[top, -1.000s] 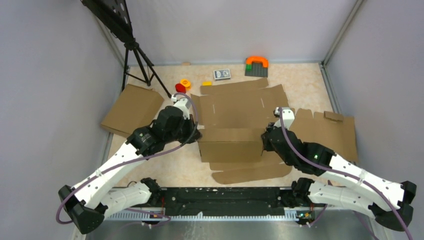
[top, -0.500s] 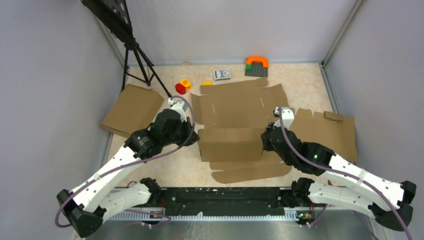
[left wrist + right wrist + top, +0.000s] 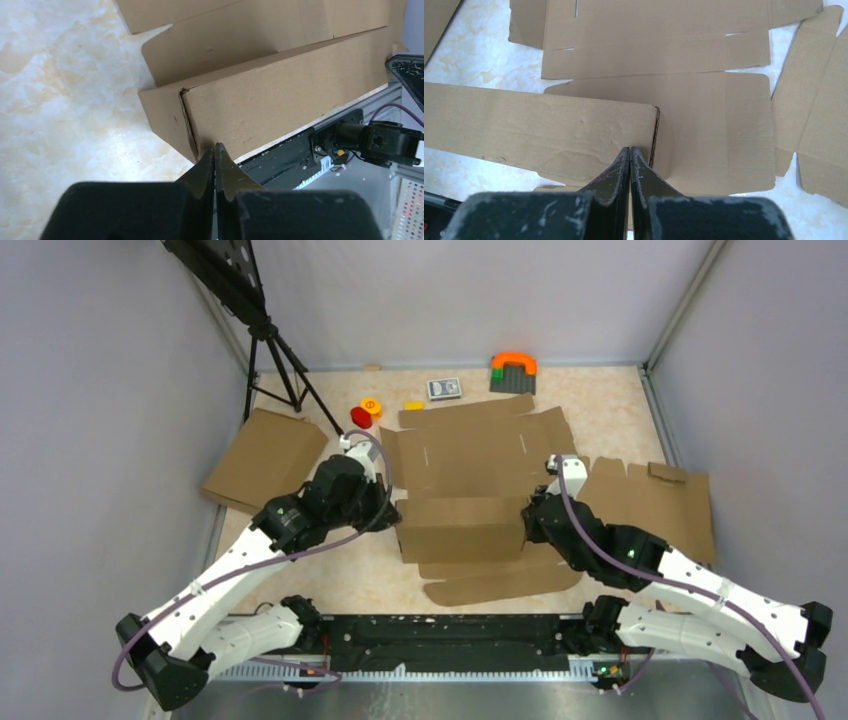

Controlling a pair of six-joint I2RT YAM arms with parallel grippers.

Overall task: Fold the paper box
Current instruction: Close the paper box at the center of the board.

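The paper box (image 3: 465, 465) lies mid-way across the table (image 3: 620, 410), its near wall raised between the left hand (image 3: 215, 155) and right hand (image 3: 630, 157), both pressed together and empty; light, stiff but springy cardboard, probably best pushed near the wall's corner creases.

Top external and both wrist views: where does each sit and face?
Top external: high behind the robot, looking down; both arms flank the paper box.
Left wrist: on the left arm, facing the box's left corner; shut left gripper shows.
Right wrist: on the right arm, facing its right corner; shut right gripper shows.
Shared: all see the raised wall.
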